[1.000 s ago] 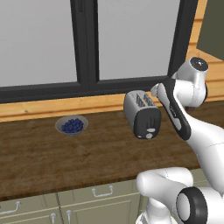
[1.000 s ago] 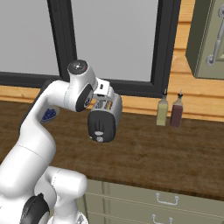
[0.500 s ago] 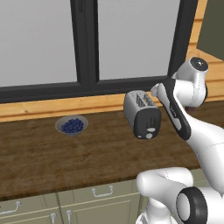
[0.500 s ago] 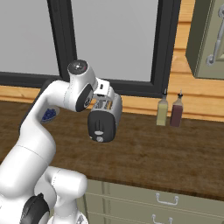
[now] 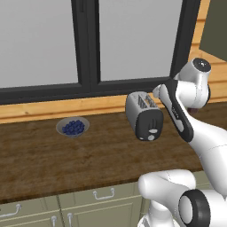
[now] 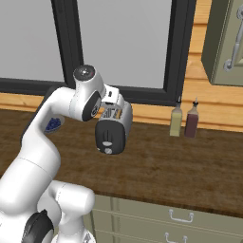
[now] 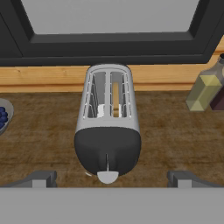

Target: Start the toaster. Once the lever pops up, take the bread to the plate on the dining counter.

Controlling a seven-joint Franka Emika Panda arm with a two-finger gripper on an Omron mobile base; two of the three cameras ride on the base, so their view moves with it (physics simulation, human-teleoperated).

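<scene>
The silver-grey toaster (image 5: 142,115) (image 6: 115,128) (image 7: 108,122) stands on the dark worktop below the window, its black end face toward me. A tan slice of bread (image 7: 115,98) sits low in the right-hand slot. On the end face I see the vertical slot and the round silver knob (image 7: 107,176); the lever's tab is too small to tell apart. My gripper (image 7: 111,179) hovers above the toaster's near end, open, its fingertips (image 7: 41,178) wide on either side and touching nothing. The plate and the dining counter are out of view.
A grey bowl of blueberries (image 5: 72,127) sits left of the toaster. Two bottles (image 6: 176,121) (image 6: 191,122) stand against the wooden sill to its right. A wall cabinet (image 6: 223,38) hangs at the upper right. Handled cabinet doors (image 5: 102,208) run under the worktop's front edge.
</scene>
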